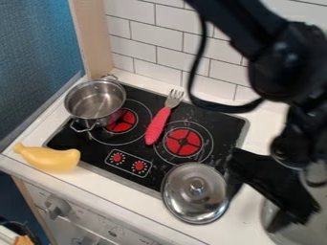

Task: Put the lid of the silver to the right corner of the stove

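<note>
Silver and nearest me, the lid (195, 198) lies across the front edge of the stove (220, 122) and the counter (118, 191), outside and just left in my view of the parted jaws of my gripper (256, 208), with the banana (52, 159) farther back, then the fork (158, 125) and pot (94, 103).

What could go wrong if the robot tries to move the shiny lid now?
The lid lies partly on the stove and partly on the counter, so it might rock or slide when touched. It is also near the counter's front edge, so a push that way could knock it off. And the gripper is close beside the lid, so a clumsy swing might bump it before getting a good hold of the knob.
</note>
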You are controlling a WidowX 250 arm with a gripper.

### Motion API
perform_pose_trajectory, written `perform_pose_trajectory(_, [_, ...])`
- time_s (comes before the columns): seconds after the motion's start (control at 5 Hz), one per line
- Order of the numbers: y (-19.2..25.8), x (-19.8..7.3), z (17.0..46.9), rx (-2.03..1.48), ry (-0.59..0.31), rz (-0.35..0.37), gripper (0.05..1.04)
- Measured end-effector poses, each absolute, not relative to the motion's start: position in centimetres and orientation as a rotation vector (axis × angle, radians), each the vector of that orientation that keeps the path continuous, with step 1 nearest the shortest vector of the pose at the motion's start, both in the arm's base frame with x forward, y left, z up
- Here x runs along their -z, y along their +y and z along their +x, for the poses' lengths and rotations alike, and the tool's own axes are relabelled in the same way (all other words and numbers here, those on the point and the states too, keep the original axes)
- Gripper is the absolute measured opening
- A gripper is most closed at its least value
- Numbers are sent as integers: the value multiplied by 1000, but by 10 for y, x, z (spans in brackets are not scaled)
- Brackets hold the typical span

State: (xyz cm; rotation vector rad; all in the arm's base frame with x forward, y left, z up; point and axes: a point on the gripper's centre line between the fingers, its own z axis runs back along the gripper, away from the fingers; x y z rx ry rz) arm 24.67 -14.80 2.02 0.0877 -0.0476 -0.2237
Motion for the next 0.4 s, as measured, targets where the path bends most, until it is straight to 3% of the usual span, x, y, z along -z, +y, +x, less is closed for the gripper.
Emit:
perform_pose_trajectory(0.2, [-125, -19, 248, 153, -45, 46, 1001])
perform_pose_trajectory(0.4, [-114, -23, 246, 150, -64, 54, 1001])
